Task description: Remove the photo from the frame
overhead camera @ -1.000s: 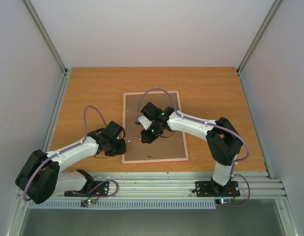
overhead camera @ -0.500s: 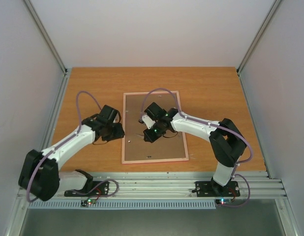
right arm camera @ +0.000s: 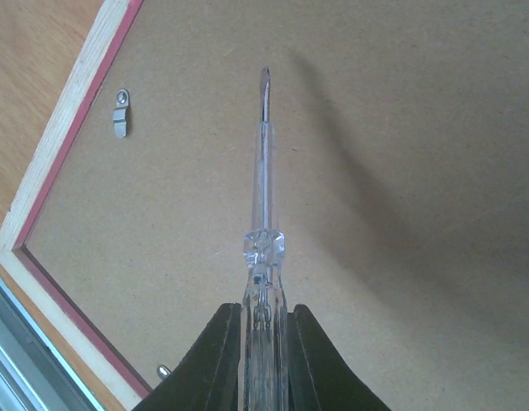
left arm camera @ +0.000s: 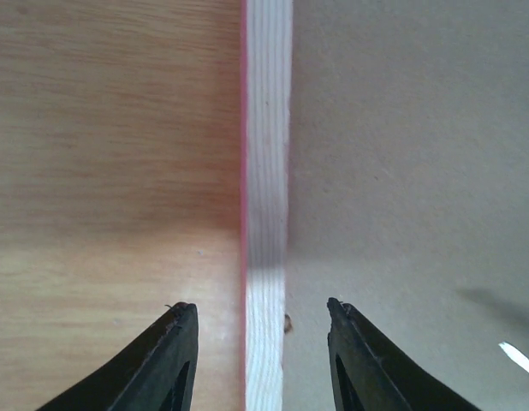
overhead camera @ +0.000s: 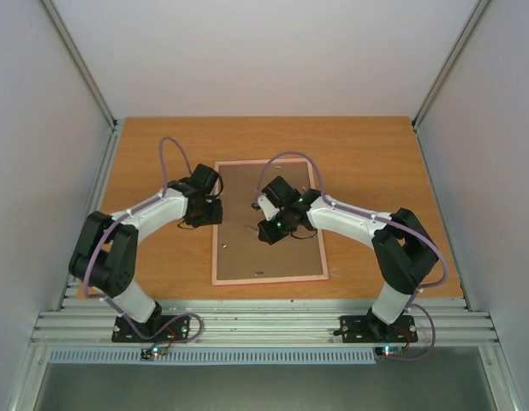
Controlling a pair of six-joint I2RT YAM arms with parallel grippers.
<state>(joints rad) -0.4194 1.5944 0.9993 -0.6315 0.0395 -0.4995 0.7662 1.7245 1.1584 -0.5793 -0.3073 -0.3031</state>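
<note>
The frame (overhead camera: pixel 269 278) lies face down on the table, its brown back board up and its thin pink edge around it. The photo is hidden under the board. My left gripper (overhead camera: pixel 210 214) is open at the frame's left edge. In the left wrist view (left arm camera: pixel 260 321) its fingers stand either side of the pale rail (left arm camera: pixel 267 171). My right gripper (overhead camera: pixel 270 229) is over the middle of the board. In the right wrist view it (right arm camera: pixel 264 321) is shut on a clear screwdriver (right arm camera: pixel 263 197), whose tip is just above the board.
A small metal retaining tab (right arm camera: pixel 120 113) sits on the board by the frame rail, and another (right arm camera: pixel 163 372) near the corner. Bare wooden table (overhead camera: pixel 153 154) surrounds the frame. An aluminium rail (overhead camera: pixel 264 321) runs along the near edge. Enclosure walls stand left, right and behind.
My left arm has swung from the frame's near left side away, along its left edge. My right gripper has shifted slightly right with the screwdriver.
</note>
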